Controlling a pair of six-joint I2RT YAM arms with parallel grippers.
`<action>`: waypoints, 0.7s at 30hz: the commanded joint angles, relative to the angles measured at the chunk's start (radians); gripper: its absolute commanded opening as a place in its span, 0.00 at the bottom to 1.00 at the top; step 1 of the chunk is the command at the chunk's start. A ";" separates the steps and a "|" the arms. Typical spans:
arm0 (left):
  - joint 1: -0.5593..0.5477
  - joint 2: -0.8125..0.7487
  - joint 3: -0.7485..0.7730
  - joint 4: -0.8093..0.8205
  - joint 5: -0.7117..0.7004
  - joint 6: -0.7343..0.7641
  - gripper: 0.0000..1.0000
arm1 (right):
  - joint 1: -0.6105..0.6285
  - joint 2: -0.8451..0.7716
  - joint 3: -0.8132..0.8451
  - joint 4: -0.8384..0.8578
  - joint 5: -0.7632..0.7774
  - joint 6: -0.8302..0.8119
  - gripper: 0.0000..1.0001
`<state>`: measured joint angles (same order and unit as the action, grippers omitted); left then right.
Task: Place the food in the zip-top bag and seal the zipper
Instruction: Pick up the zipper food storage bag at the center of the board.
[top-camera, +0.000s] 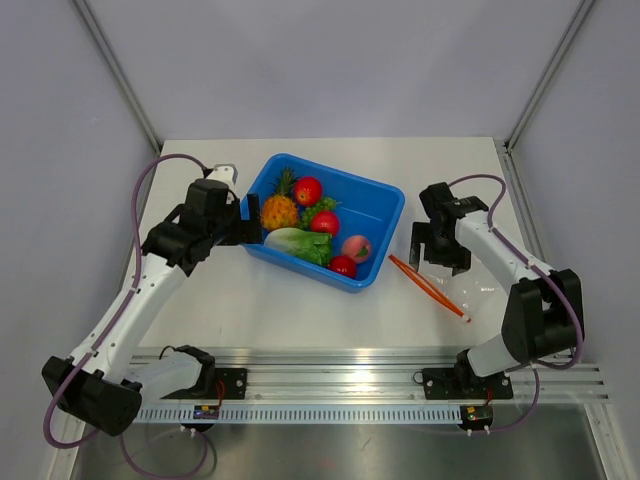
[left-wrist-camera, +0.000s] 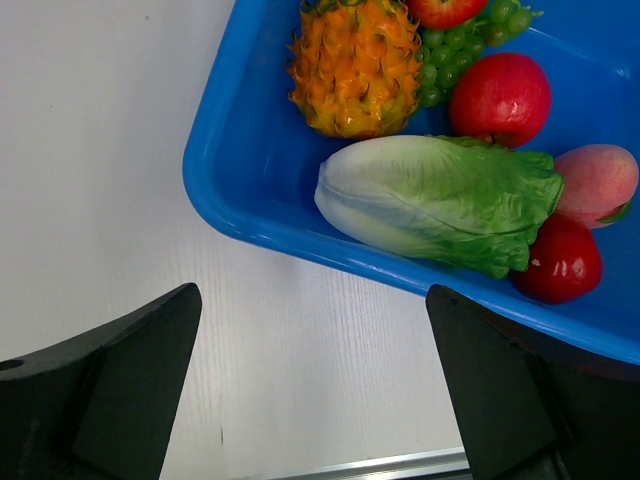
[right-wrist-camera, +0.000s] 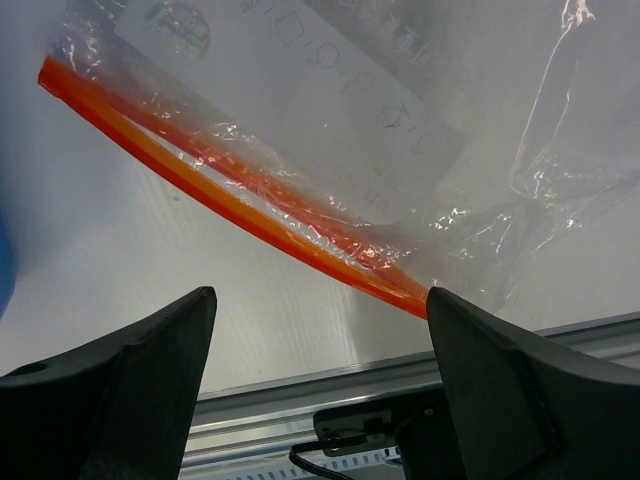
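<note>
The food lies in a blue tub (top-camera: 385, 205): a pineapple (top-camera: 279, 210), a cabbage (top-camera: 300, 245), a peach (top-camera: 357, 248) and round red fruits (top-camera: 308, 190). My left gripper (top-camera: 252, 222) hangs open beside the tub's left wall, holding nothing. In its wrist view the cabbage (left-wrist-camera: 440, 205), pineapple (left-wrist-camera: 355, 65) and peach (left-wrist-camera: 595, 180) show beyond the open left gripper (left-wrist-camera: 312, 330). The clear zip-top bag (right-wrist-camera: 330, 100) lies flat right of the tub, its orange-red zipper (top-camera: 428, 285) slanting across the table. My right gripper (top-camera: 440, 262) stands open above it; the zipper (right-wrist-camera: 230, 190) lies just ahead of the right gripper (right-wrist-camera: 320, 300).
Green grapes (left-wrist-camera: 445, 60) sit among the fruit. An aluminium rail (top-camera: 340, 365) runs along the table's near edge by both arm bases. Grey walls and slanted frame posts (top-camera: 120, 75) close in the back and sides.
</note>
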<state>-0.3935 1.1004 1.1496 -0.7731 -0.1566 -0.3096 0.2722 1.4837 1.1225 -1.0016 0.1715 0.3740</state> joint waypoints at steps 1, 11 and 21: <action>-0.002 -0.024 0.005 0.015 -0.001 0.021 0.99 | 0.002 0.044 0.043 -0.008 0.062 -0.076 0.93; -0.002 -0.013 0.002 0.017 0.008 0.017 0.99 | 0.015 0.101 0.020 0.110 -0.035 -0.204 0.64; -0.002 -0.013 -0.008 0.021 0.028 -0.003 0.99 | 0.025 0.038 0.000 0.159 -0.033 -0.359 0.91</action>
<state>-0.3935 1.1004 1.1492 -0.7757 -0.1520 -0.3069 0.2874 1.5551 1.1210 -0.8661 0.1390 0.0879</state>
